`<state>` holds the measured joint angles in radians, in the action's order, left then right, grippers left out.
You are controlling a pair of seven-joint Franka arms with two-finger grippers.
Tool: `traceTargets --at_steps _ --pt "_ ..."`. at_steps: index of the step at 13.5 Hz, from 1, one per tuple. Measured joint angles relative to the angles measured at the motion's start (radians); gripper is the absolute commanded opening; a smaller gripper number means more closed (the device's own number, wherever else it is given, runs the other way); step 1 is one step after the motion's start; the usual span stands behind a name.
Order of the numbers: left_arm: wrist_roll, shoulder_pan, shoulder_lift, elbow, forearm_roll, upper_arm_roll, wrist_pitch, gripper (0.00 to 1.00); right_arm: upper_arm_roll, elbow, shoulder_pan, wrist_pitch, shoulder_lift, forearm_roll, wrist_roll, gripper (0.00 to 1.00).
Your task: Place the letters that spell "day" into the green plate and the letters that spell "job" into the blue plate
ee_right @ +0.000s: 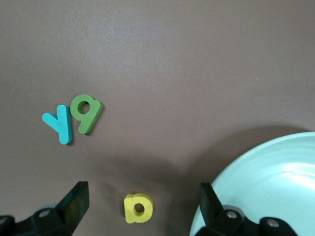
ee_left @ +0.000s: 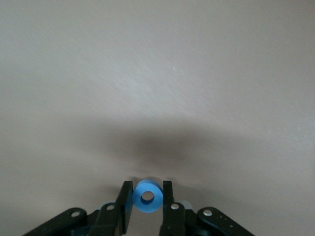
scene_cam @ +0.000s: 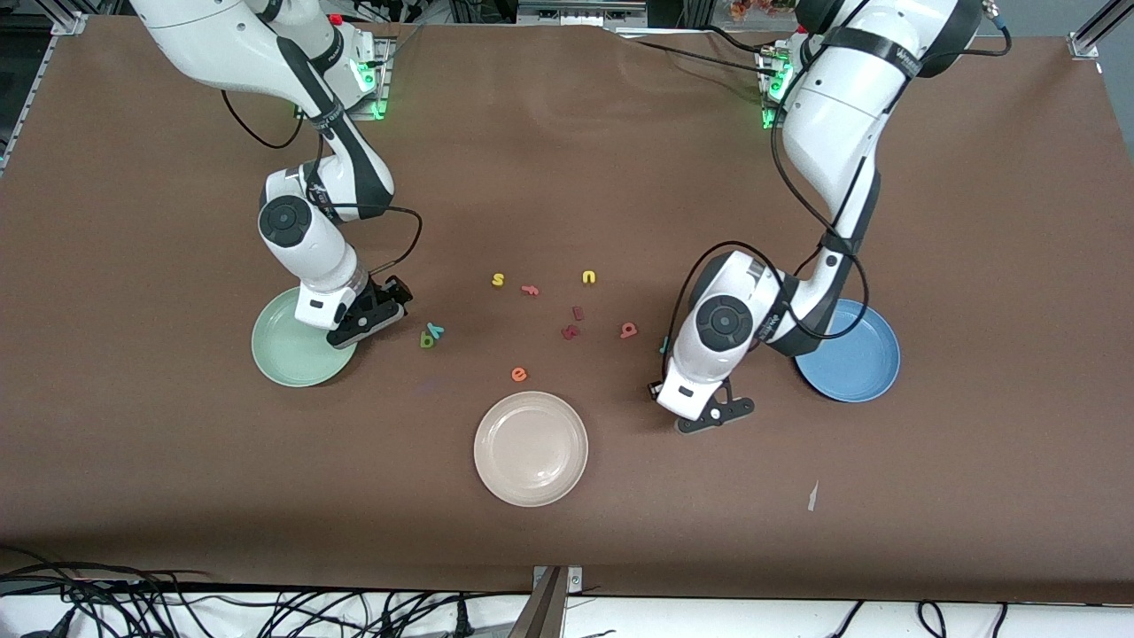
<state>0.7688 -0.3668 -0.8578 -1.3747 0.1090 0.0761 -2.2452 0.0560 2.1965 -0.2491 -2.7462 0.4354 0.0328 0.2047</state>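
Observation:
My left gripper (ee_left: pixel 147 189) is shut on the blue ring "o" (ee_left: pixel 138 199), low at the table between the cream plate and the blue plate (scene_cam: pixel 855 363). In the front view it (scene_cam: pixel 713 415) hides the ring. A teal "j" (scene_cam: pixel 663 346) peeks out beside that arm, and the salmon letter (scene_cam: pixel 628 330) lies close by. My right gripper (ee_right: pixel 142 191) is open, straddling the yellow "a" (ee_right: pixel 130 206) beside the green plate (ee_right: pixel 266 182). The dark green letter (ee_right: pixel 91 120) and the teal "y" (ee_right: pixel 61 125) touch each other a little toward the table's middle.
A cream-white plate (scene_cam: pixel 530 447) lies nearest the front camera. Scattered mid-table are a yellow "s" (scene_cam: pixel 498 280), a salmon "f" (scene_cam: pixel 530 289), a yellow "u" (scene_cam: pixel 589 277), two dark red letters (scene_cam: pixel 570 332) and an orange "e" (scene_cam: pixel 519 374).

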Motion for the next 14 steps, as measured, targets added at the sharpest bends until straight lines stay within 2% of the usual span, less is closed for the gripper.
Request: traceTargets --at_steps 3,5,7,9,11,12,13,14 --pt "-0.245 0.094 0.078 -0.010 0.000 -0.001 0.145 0.11 0.000 0.000 0.000 -0.003 0.000 0.000 -0.006 1.00" --pt "-0.412 0.164 0.155 -0.094 0.000 0.000 0.161 0.12 0.000 0.000 0.000 -0.004 0.000 0.000 -0.006 1.00" --pt "-0.532 0.223 0.231 -0.224 0.000 0.001 0.093 0.12 0.005 0.000 0.000 -0.006 0.000 0.000 -0.007 0.99" --pt "-0.628 0.269 0.295 -0.395 0.000 0.001 -0.058 0.12 0.021 0.000 -0.001 -0.011 0.000 0.000 -0.021 0.99" --pt "-0.724 0.315 0.337 -0.507 0.000 0.001 -0.127 0.13 0.035 0.000 -0.002 -0.012 0.000 0.000 -0.033 0.99" --pt "-0.765 0.336 0.351 -0.540 0.000 0.001 -0.137 0.22 0.036 0.000 -0.002 -0.012 0.000 0.000 -0.034 1.00" --pt "-0.796 0.353 0.361 -0.560 0.000 0.001 -0.139 0.53 0.036 0.000 -0.001 -0.012 0.000 0.000 -0.034 0.99" --pt "-0.819 0.365 0.367 -0.574 0.000 0.001 -0.138 1.00 0.036 0.000 -0.001 -0.012 0.000 0.000 -0.034 0.99"
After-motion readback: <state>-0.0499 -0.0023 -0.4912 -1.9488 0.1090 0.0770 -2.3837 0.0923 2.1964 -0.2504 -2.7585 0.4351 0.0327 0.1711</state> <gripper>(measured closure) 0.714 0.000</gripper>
